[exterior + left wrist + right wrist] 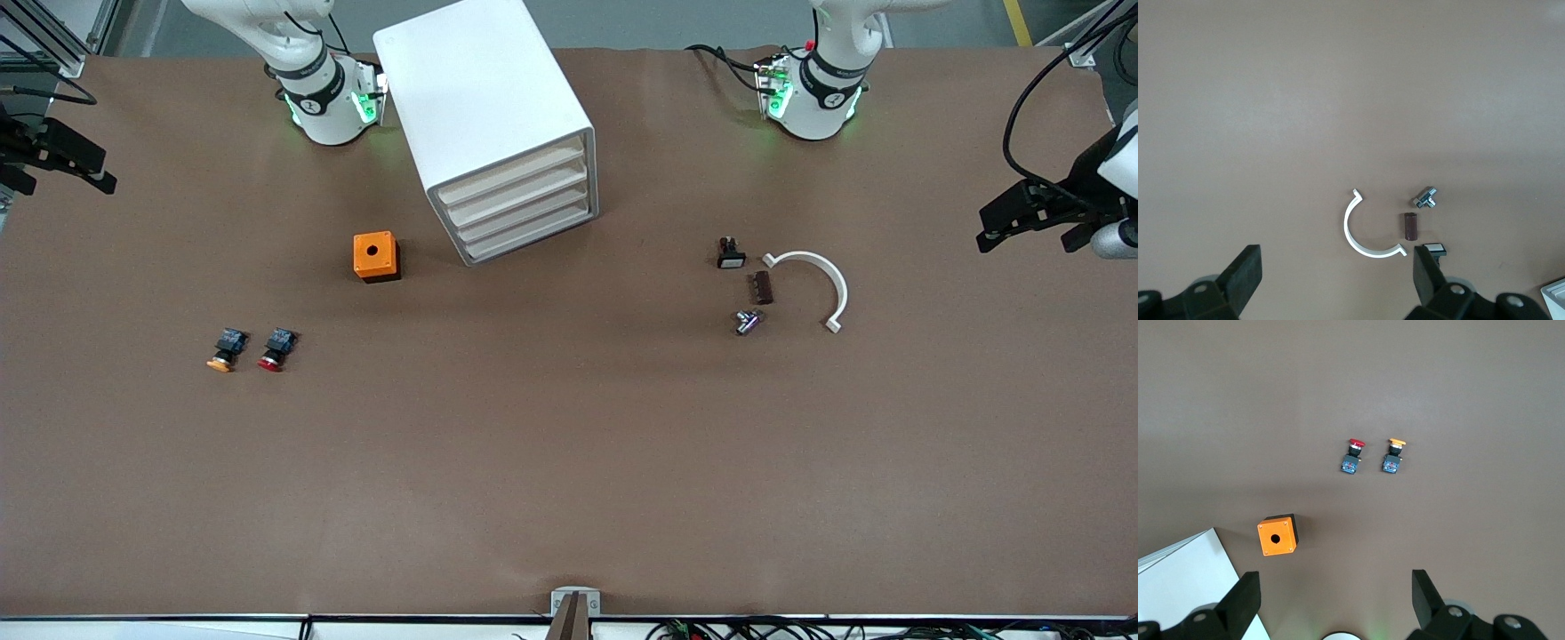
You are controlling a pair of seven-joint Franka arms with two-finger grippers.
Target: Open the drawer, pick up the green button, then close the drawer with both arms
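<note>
The white cabinet (484, 98) stands between the two arm bases. Its four cream-fronted drawers (520, 200) are all shut and face the front camera. A corner of the cabinet shows in the right wrist view (1185, 580). The green-capped button is hidden. My left gripper (987, 229) hangs high over the left arm's end of the table, open and empty, as the left wrist view (1336, 277) shows. My right gripper (105, 173) hangs high over the right arm's end, open and empty, as the right wrist view (1335, 600) shows. Both arms wait.
An orange box (376, 256) with a round hole sits beside the cabinet. An orange-capped button (222, 348) and a red-capped button (276, 349) lie nearer the front camera. A white half ring (813, 284), a brown block (762, 287), a metal fitting (747, 322) and a small black part (731, 254) lie toward the left arm's end.
</note>
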